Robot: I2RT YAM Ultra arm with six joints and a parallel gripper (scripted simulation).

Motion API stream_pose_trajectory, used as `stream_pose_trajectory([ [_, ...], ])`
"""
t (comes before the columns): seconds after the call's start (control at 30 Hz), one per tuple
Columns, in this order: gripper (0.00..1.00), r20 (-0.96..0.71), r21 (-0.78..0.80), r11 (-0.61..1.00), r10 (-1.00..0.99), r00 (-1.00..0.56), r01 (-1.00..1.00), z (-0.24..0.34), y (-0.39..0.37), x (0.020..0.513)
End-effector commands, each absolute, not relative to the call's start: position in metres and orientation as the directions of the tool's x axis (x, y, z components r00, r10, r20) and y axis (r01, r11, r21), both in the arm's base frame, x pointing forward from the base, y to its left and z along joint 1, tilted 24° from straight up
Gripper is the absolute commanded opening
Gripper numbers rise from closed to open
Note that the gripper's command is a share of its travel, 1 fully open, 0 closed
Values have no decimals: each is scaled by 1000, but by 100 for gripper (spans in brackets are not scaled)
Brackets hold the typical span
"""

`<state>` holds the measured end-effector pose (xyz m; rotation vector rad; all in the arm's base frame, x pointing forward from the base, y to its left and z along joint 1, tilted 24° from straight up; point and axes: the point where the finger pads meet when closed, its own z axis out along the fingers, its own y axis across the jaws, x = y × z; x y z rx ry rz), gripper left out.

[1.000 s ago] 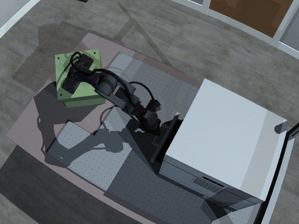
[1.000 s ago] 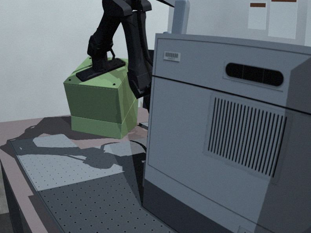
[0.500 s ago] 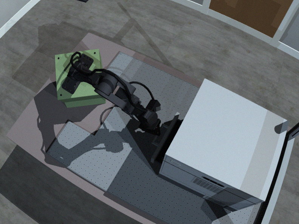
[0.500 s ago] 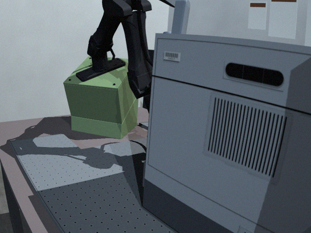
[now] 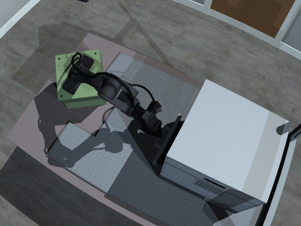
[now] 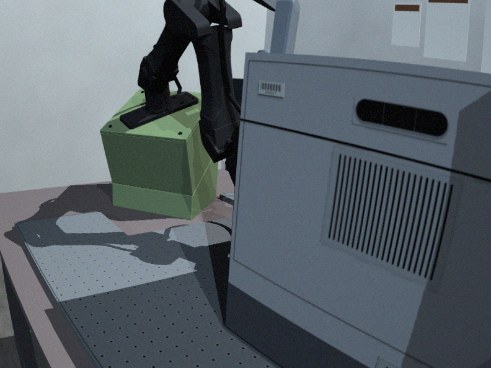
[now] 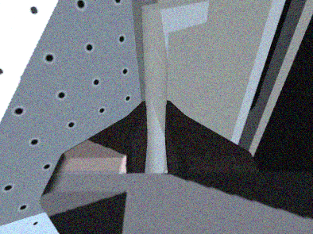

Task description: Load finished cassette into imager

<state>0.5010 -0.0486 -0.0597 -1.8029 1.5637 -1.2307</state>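
Observation:
The gel imager IM is a big pale grey box at the right of the table. Its dark drawer front stands a little out from the body. My gripper is right at that front, pointing down at it. It is shut on a thin pale bar, the drawer handle, which runs along the drawer front between the fingers. The cassette FINISHED and the glass show in no view. In the exterior view the imager hides the gripper.
The arm stands on a green block at the back left. A perforated grey breadboard covers the table in front of the imager. A pale post rises behind the imager.

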Motion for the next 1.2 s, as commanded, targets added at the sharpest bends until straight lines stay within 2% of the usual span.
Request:
stream_pose_trajectory([
  [0.0, 0, 325, -832, -265, -945, -42, -488, -53, -49, 515],
  [1.17, 0, 317, -823, -261, -948, -27, -505, -48, -39, 550],
])
